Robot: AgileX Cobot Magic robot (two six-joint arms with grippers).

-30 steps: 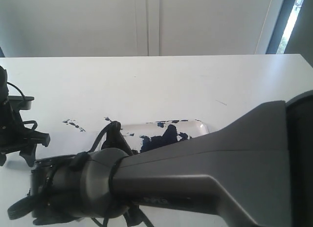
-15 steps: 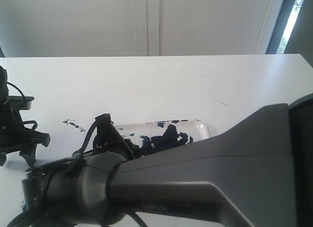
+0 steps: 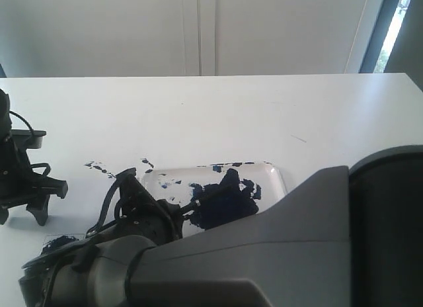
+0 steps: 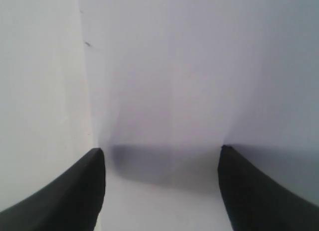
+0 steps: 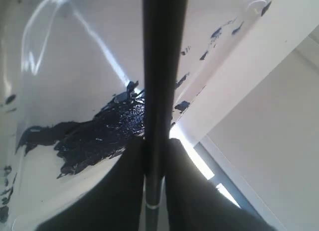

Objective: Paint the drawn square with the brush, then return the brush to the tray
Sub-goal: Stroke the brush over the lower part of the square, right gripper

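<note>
Black thin stick brush [image 5: 159, 66] sits pinched in your right pincer [image 5: 154, 144], jaws narrowed onto its shaft, reaching over the white shallow paint-blotched tray [image 5: 60, 52] just beyond, probably lined up for laying down. Left pincer [image 4: 159, 151] spread, empty.

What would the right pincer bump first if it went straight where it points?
Probably the white shallow tray, at its dark blue paint blotch. The right pincer points at it, gripping the thin black brush. Depth is unclear.
</note>
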